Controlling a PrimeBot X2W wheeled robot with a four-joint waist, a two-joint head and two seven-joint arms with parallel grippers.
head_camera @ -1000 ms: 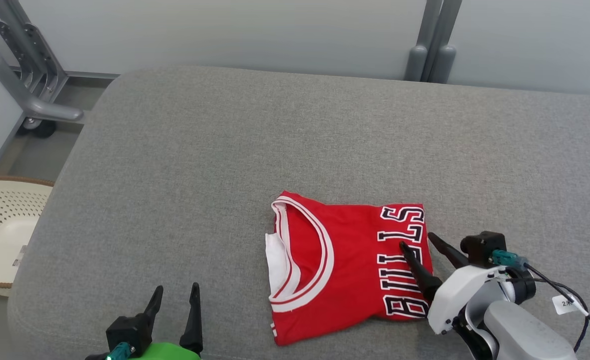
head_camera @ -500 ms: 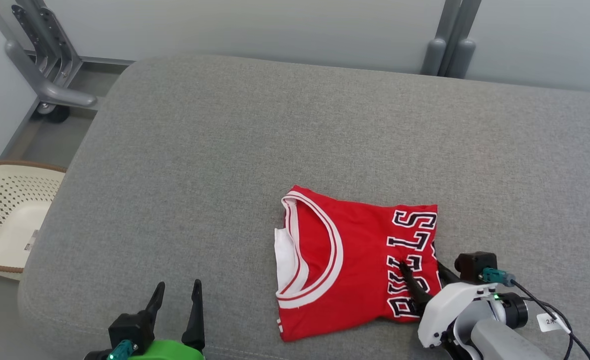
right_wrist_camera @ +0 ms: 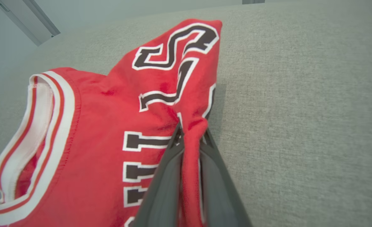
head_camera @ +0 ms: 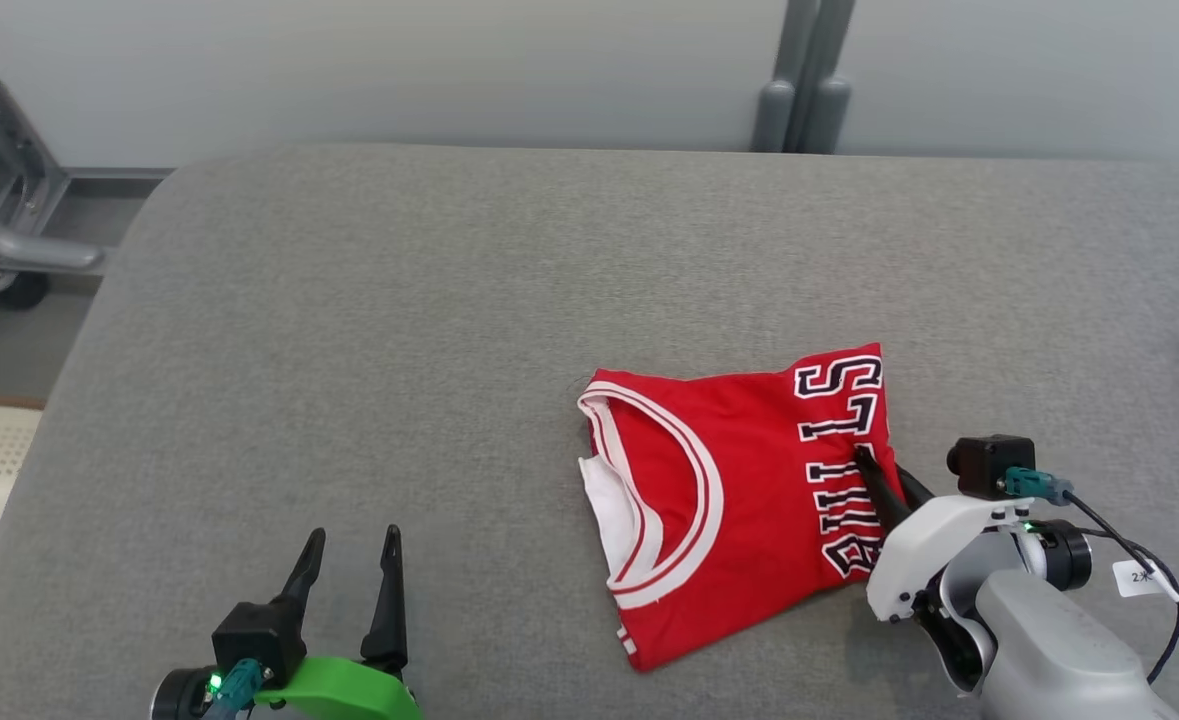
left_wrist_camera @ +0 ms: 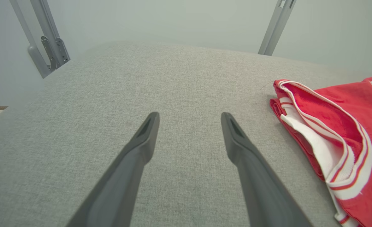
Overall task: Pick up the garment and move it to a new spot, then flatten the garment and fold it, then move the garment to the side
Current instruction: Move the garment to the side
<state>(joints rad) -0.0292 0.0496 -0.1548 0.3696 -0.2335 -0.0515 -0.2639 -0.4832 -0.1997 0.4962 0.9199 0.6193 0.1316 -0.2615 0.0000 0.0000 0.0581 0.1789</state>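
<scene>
Setting: pale grey wall with grey metal posts. In front of it stands a broad grey fabric-covered table (head_camera: 449, 300), rounded at its far left corner.

Item: red folded jersey with white-trimmed neckline and black-and-white lettering (head_camera: 749, 480). It lies right of centre, toward the table's near edge, with the lettered side facing the right edge.

Robot's right hand (head_camera: 874, 468): a second ago its two dark fingers stood apart astride the jersey's lettered edge. Now they are clenched on a ridge of red cloth there, which puckers up between them.

Robot's left hand (head_camera: 354, 533): fingers spread and grasping nothing, over bare table by the near edge, well apart from the jersey.

Reading: the folding looks unfinished. The fresh grip suggests another step, rearranging the gripped cloth, is about to begin.
</scene>
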